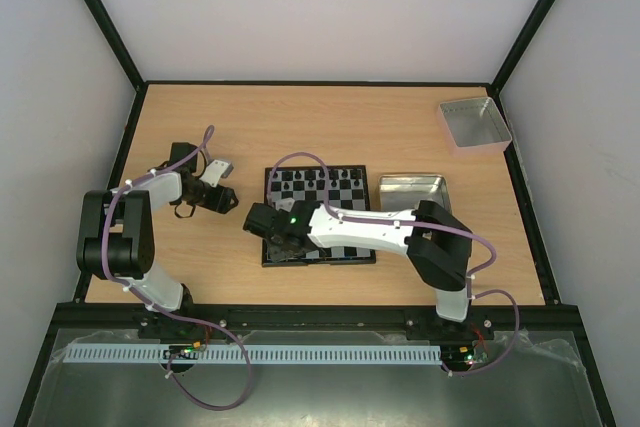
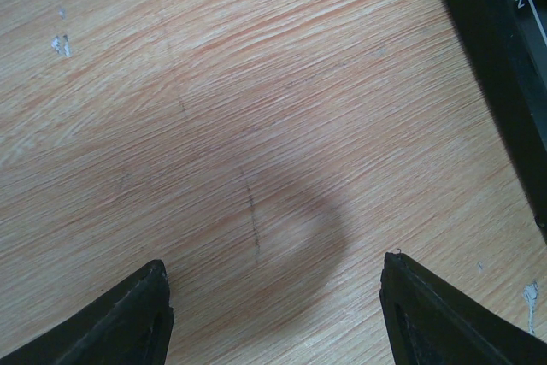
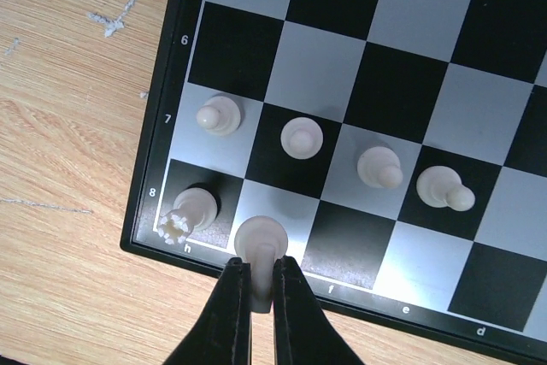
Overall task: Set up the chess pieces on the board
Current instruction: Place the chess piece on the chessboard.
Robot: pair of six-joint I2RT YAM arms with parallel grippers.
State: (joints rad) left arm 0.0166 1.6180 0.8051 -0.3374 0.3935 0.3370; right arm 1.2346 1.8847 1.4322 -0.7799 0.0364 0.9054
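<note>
From the top camera I see the board point(image 1: 335, 253) lying in the middle of the desk point(image 1: 300, 117). Black pieces point(image 1: 315, 183) line its far rows. My right arm reaches leftward across the near half, and the right fingers point(image 1: 262, 225) sit over the board's near left corner. The left fingers point(image 1: 228, 200) hang over bare wood just left of the board, pointing toward it. A metal tray point(image 1: 410, 190) lies just beside the board's far right corner. A tan tray point(image 1: 474, 125) sits well apart in the far right corner of the desk.

On the left wrist camera both fingers stand wide apart at the bottom edge, with only wood grain and their shadow between them, so they grip nothing. The board's black rim crosses the upper right corner of this view.

On the right wrist camera the fingers are pinched tight on a white piece point(image 3: 259, 235) with a rounded top; I can't tell which kind it is. It sits over the light square in the edge row, next to the corner. I can't tell whether its base touches the board. A rook point(image 3: 186, 214) stands on the dark corner square just beside it. Four pawns point(image 3: 302, 137) stand in the next row, one to a square, running from the rook's file toward the board's middle. The other squares in this view are bare.
</note>
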